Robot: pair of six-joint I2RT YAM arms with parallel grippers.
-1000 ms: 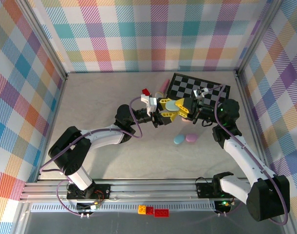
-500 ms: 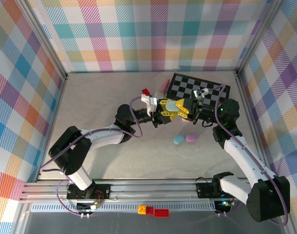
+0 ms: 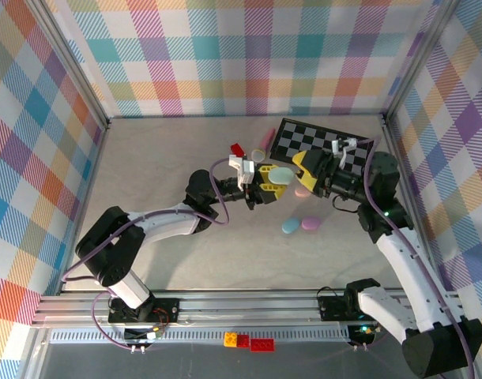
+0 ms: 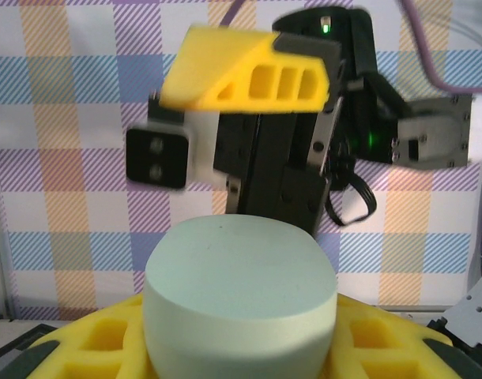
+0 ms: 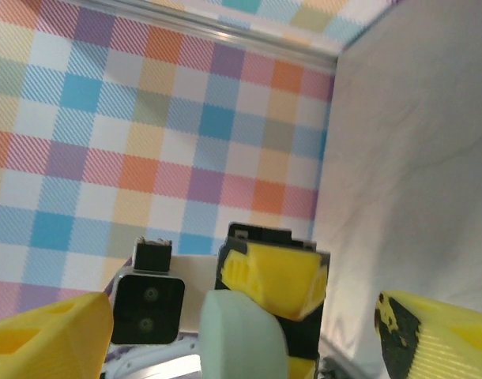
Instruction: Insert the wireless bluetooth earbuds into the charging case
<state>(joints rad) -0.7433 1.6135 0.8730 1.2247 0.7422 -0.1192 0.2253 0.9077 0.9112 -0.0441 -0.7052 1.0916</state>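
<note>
My left gripper (image 3: 270, 178) is shut on a pale mint oval charging case (image 3: 281, 174), held above the table's middle. In the left wrist view the case (image 4: 241, 288) sits between my yellow fingers (image 4: 99, 343), lid shut. My right gripper (image 3: 304, 175) stands open just right of the case, no longer holding it. From the right wrist the case (image 5: 241, 339) shows ahead between my spread fingers (image 5: 47, 339), with the left gripper's yellow finger (image 5: 276, 280) against it. The earbuds are hidden or too small to make out.
A blue case (image 3: 291, 227) and a pink case (image 3: 310, 223) lie side by side on the table in front of the grippers. A small pink thing (image 3: 303, 192) lies below the right gripper. A checkerboard (image 3: 324, 142), a red brick (image 3: 236, 148) and a pink piece (image 3: 265, 140) lie behind.
My right gripper has opened and pulled back to the right, off the mint case. The left gripper has kept its hold on the case and barely moved.
</note>
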